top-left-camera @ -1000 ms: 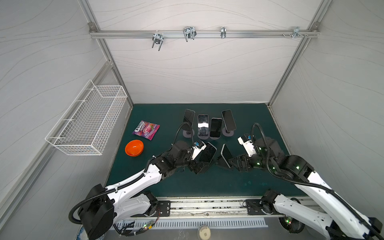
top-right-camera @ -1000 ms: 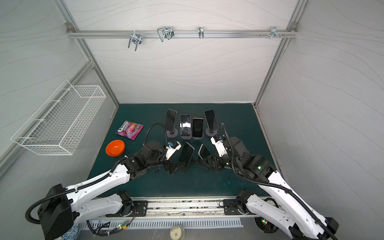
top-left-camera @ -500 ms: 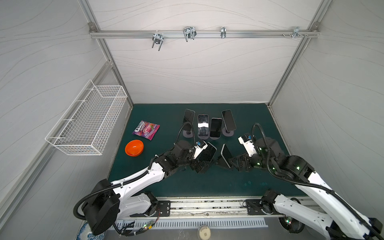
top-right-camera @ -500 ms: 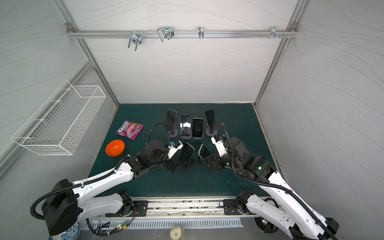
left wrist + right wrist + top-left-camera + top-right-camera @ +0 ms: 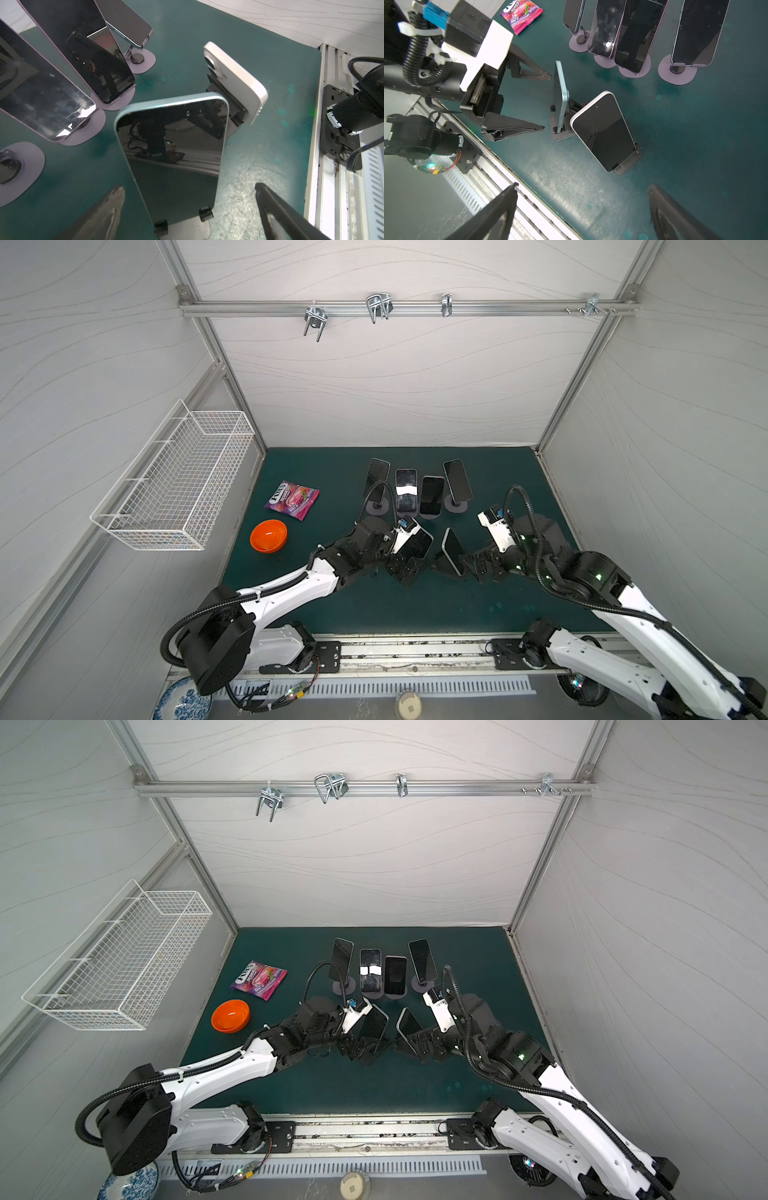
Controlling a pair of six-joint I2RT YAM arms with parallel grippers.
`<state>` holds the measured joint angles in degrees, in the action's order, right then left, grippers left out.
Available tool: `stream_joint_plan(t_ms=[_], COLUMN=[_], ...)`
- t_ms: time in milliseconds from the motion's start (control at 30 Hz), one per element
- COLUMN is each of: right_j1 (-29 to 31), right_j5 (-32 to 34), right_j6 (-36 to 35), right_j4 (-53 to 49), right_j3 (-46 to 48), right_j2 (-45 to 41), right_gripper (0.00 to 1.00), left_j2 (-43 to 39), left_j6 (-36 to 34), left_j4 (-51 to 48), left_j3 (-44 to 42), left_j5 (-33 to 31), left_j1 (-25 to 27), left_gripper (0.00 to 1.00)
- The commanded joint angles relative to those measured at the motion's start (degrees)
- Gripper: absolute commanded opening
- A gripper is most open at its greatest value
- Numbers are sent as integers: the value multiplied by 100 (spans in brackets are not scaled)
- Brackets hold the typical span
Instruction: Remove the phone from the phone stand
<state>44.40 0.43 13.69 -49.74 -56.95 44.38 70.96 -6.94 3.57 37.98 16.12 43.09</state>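
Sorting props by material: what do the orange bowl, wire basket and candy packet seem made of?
Orange bowl: likely glossy plastic, showing a bright highlight. Wire basket: thin white wire grid, probably coated metal. Candy packet: printed shiny film, probably plastic.

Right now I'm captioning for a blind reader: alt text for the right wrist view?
A white-edged phone leans on a dark stand beyond the open right gripper. Beside it, the open left gripper faces a blue phone seen edge-on.

Blue phone [image 5: 172,155]: you see it leaning in its stand [image 5: 187,229] — screen dark.
White phone [image 5: 604,131]: tilted on a second stand [image 5: 632,159], just beside.
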Motion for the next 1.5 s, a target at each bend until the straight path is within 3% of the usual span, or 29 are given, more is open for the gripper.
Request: stream_joint_plan(t_ms=[0,333,700,1167,1467], right_j1=[20,24,20,23,25], right_j5=[103,168,178,-663,-591], right_j6=[-139,-234,-341,-407,-399], right_j4=[24,58,62,339,333], right_j3=[-97,-117,-141,-54,-54], right_j2=[-77,-61,-18,139,229], right_gripper=[99,99,99,89,91], left_j2=[69,177,371,399,436], left_j6=[-159,-182,-311,-309,-317], left_j4=[273,366,429,460,478], left_j3=[300,316,474,421,406], left_j5=[-73,-311,-105,43,-160], left_j1=[28,29,31,68,107], left_gripper=[99,99,99,99,99])
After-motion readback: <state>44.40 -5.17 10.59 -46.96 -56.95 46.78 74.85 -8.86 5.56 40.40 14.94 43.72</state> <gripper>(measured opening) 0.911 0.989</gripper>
